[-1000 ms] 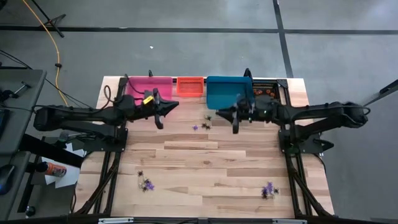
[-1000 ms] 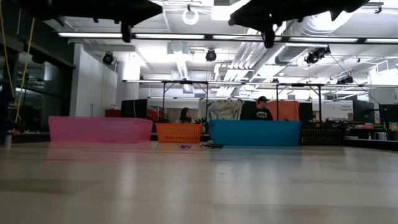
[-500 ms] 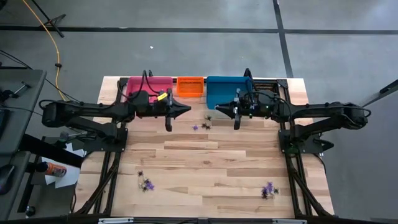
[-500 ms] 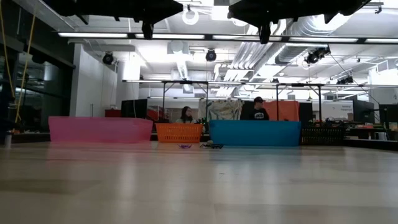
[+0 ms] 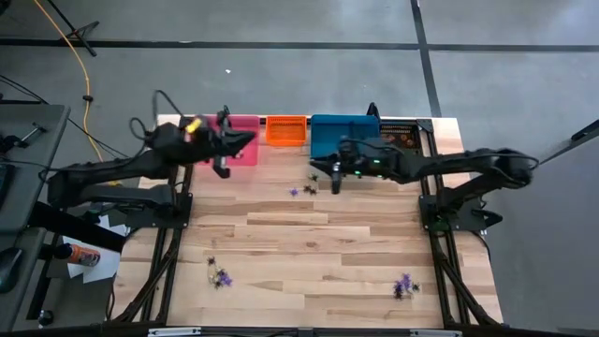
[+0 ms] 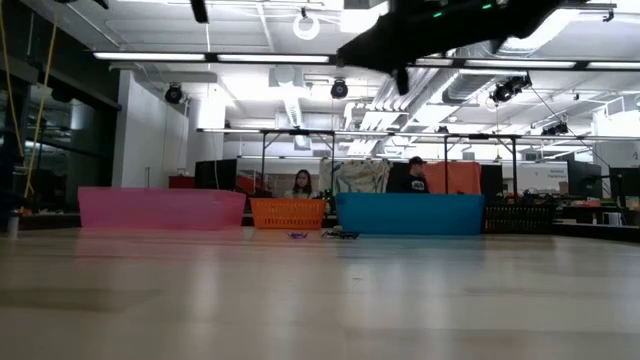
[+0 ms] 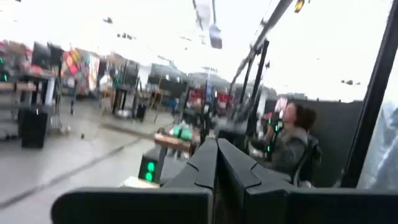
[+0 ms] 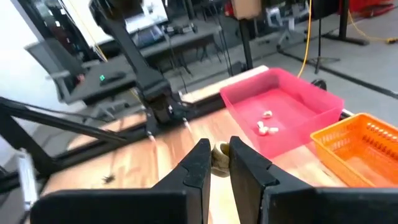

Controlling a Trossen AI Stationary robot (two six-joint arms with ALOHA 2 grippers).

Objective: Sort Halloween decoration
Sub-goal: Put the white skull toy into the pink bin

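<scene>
The Halloween decoration lies as tiny purple and black trinkets in three spots: before the bins [image 5: 304, 187], near left [image 5: 220, 276] and near right [image 5: 403, 285]. My right gripper [image 5: 313, 167] hangs high above the far-centre trinkets, in front of the blue bin [image 5: 342, 139], shut on a pale trinket [image 8: 219, 155]. My left gripper [image 5: 251, 139] is raised over the pink bin [image 5: 236, 126], shut, with nothing between its fingers [image 7: 205, 158]. Pale trinkets [image 8: 266, 127] lie in the pink bin. My right gripper pinches the pale trinket [image 8: 219, 151] between its two fingers, close to their free ends. The fingers lie about level and come from the table's right. The trinket is lifted well clear of the table.
Four bins stand in a row along the far edge: pink, orange [image 5: 286, 129], blue, black [image 5: 402, 136]. Bare wood fills the table's middle [image 5: 299, 234]. People sit in the room beyond the table [image 6: 300, 185].
My left gripper first reached toward the table's middle, then has risen and swung back toward the far left, over the pink bin, tipping upward. My right gripper has moved toward the table's left and sunk a little, staying shut.
</scene>
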